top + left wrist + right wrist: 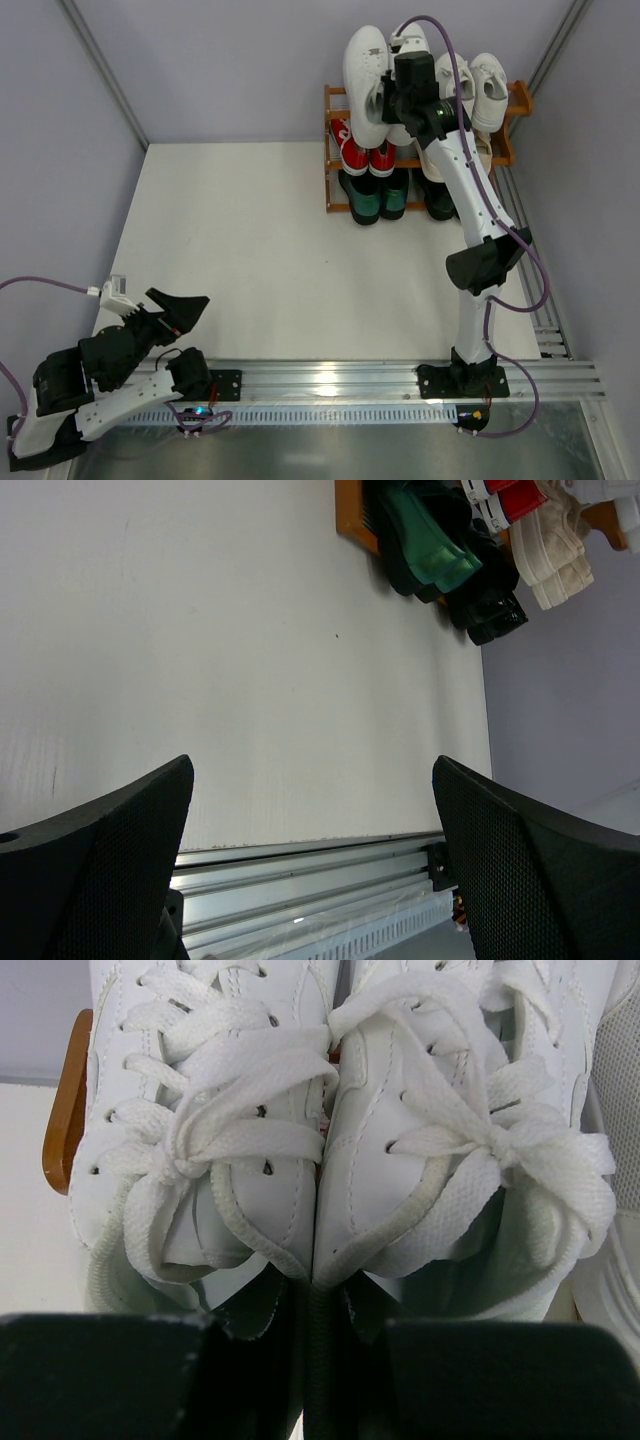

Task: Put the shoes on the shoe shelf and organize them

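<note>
- Step in hand: setting the last pair down. My right gripper [305, 1325] is nearly closed, pinching the two inner collars of the white pair [260, 1160] together, so both shoes hang from one grip.
- The pair extends straight ahead of the jaws, toes pointing away, over the left end of the top tier of the shelf [328, 150]. The tier's wooden end shows just left of the left shoe.
- I can't tell whether the soles are already on the bars.
- Next move, as I judge it: lower until the soles sit flat, then open the jaws and back straight out without dragging the laces or nudging the neighbours.
- Just right of the jaws, touching or nearly touching the held pair, is the second white pair [475, 80], which takes up the rest of the top tier.
- Below the jaws, the middle tier holds the reds [360, 150] and the cream shoes [555, 550].
- The bottom tier holds the green loafers [378, 195] and the black loafers [437, 198].
- My left gripper [170, 310] is parked wide open with nothing between its jaws — only bare table [250, 230] lies ahead of it, and the shelf is well apart.
</note>
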Motion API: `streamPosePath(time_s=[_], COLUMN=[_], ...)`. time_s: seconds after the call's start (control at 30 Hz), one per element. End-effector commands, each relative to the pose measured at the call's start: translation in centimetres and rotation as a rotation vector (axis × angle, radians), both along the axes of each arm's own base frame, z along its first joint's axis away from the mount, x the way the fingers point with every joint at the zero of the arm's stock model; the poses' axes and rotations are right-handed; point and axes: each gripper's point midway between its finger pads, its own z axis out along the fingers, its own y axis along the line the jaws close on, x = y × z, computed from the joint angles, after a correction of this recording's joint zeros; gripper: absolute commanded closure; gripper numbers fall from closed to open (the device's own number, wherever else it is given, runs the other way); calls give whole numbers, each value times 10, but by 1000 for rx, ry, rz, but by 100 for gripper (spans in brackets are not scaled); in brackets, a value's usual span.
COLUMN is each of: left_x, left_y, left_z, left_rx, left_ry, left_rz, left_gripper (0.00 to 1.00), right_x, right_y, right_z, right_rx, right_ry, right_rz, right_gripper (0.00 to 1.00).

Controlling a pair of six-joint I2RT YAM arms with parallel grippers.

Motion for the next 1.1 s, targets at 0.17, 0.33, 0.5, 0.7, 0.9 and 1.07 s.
streamPosePath(time_s=[0.17,0.33,0.5,0.7,0.9,1.07], left_x=[-1,-1,-1,-1,0,0], left_y=[14,14,15,15,16,16], left_z=[9,9,9,9,9,9], left_rx=[-62,-62,-63,-61,-62,-65], left_ry=[-34,-33,-32,-32,-32,-34], left_rz=[37,38,40,44,48,49], left_gripper=[0,0,0,0,0,0], right_x=[5,6,5,0,-16,-67], right_y=[-10,-8,-9,-10,-12,-22], right_z=[143,143,147,160,186,235], right_rx=[163,161,163,178,217,251], right_ry=[-441,-445,-456,-490,-543,-643], right_rz=[-46,-39,-39,-35,-18,16], right_gripper=[92,82,59,48,37,18])
